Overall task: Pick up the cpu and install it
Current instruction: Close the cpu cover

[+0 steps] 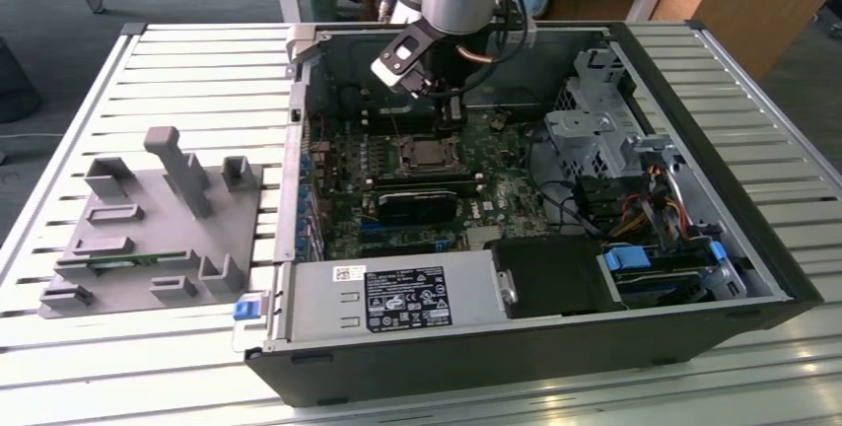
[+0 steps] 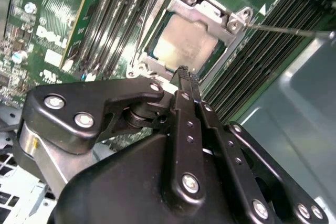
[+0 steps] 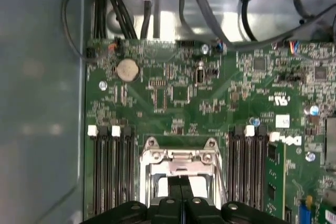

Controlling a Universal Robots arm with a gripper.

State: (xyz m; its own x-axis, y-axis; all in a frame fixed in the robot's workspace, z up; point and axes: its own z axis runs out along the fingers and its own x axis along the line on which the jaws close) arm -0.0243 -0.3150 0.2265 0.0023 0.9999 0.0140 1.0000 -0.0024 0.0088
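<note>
since the cpu already lies flat in its socket on the motherboard, silver top up and ringed by the metal socket frame, you can take it that the gripper carries nothing. its two black fingers are pressed together with no gap and no part between them. in the second wrist view their tips hang over the near edge of the frame, very close to the chip, but you cannot tell from here whether they touch it. held together like that, the tips make one narrow, blunt point, which looks better suited to nudging or pressing than to grasping. in the exterior view the arm reaches straight down into the computer case, which lies on its side with the panel off. that leaves the board facing up, so the chip rests in place under its own weight. the thin lever runs out beside the memory slots, and you cannot judge whether it is latched. the grey fixture tray sits outside the case on the exterior view's left, well apart from the gripper. its pockets probably keep parts at known spots for pickup.
</note>
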